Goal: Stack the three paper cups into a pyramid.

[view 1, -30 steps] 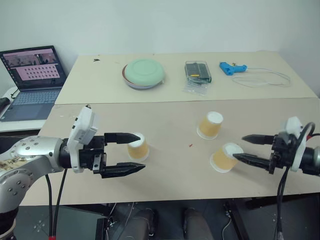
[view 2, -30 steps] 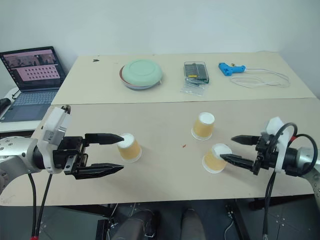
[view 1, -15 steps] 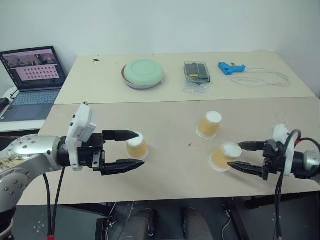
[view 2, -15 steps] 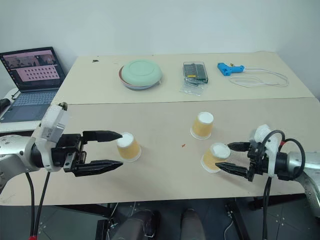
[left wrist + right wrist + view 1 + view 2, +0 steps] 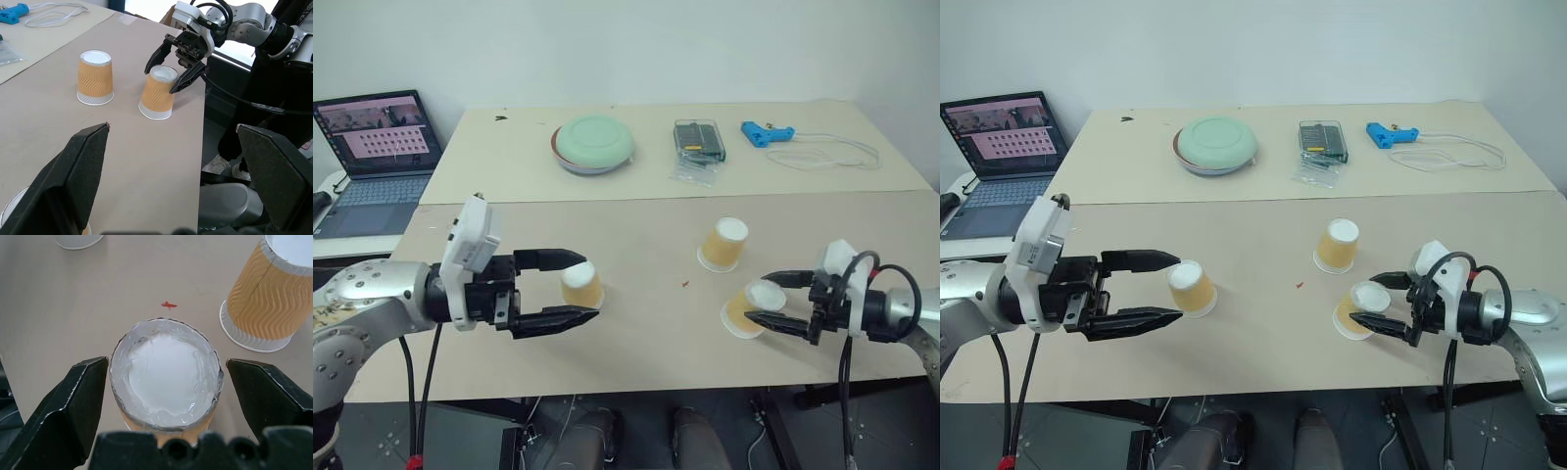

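Since a second ago the right gripper (image 5: 766,301) has slid in, its spread fingers now flanking the nearest upturned paper cup (image 5: 749,308) on the table (image 5: 646,333). Left gripper (image 5: 576,289), equally spread, hovers well above the table near another cup (image 5: 581,287); the third cup (image 5: 724,244) stands apart. Light, crushable: pinch the sidewalls gently.

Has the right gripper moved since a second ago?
Yes. The right gripper has closed in on the nearest cup, its open fingers now either side of the cup's white base.
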Motion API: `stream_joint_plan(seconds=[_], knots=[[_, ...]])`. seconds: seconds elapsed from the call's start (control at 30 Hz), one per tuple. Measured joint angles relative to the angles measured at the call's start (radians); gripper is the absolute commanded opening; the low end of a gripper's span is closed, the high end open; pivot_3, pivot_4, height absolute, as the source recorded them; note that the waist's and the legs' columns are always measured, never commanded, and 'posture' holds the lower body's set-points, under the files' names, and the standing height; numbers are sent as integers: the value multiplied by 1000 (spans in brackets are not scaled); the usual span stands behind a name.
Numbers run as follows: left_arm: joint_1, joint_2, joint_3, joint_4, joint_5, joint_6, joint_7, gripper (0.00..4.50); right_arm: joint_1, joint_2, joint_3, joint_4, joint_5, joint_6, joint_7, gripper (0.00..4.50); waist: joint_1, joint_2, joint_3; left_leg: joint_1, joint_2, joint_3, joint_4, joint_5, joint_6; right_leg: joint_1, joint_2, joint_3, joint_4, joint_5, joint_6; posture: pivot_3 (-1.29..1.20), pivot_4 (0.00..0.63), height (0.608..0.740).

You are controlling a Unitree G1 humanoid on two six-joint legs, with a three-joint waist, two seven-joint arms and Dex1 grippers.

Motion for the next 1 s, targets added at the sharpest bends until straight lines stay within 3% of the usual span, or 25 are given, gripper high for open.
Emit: stream_joint_plan(seconds=[0.03, 0.2, 0.43, 0.57, 0.8, 1.0], knots=[[0, 0, 0, 0, 0, 0, 2, 4500, -2, 1, 0, 0, -2, 0, 0, 4010, 0, 0, 0, 0, 0, 0, 0, 0, 0, 0, 0, 0, 0, 0, 0, 0, 150, 728], [-3, 0, -1, 0, -2, 1, 10, 4500, -20, 4, 1, 0, -6, 0, -1, 2529, 0, 0, 0, 0, 0, 0, 0, 0, 0, 0, 1, 0, 0, 1, -1, 0, 150, 728], [-7, 0, -1, 1, -4, 1, 13, 4500, -45, 24, 6, 2, -6, 1, -6, 2474, -1, 0, 0, 0, 0, 0, 0, 0, 0, 0, 2, 0, 0, 1, -1, 0, 150, 728], [-8, 1, -1, 4, -1, 1, 16, 4500, -164, 59, 26, -3, 35, 38, -22, 2474, -6, 0, 0, 1, 1, 0, 0, 1, -1, 0, 4, 1, 0, 1, -1, 0, 150, 728], [-24, 0, -5, 12, 3, 1, 25, 4500, -445, 160, 255, -54, 29, 70, 8, 2474, -9, -2, 0, 1, 3, 0, 0, 1, -2, 0, 6, 1, 0, 3, -4, 0, 150, 728], [-32, 0, -9, 11, 2, 1, 35, 4500, -591, 290, 466, 123, -108, 10, 45, 2474, -9, -4, 1, 2, 1, 0, 0, 2, -3, -1, 7, 1, 0, 5, -5, 0, 150, 728]])
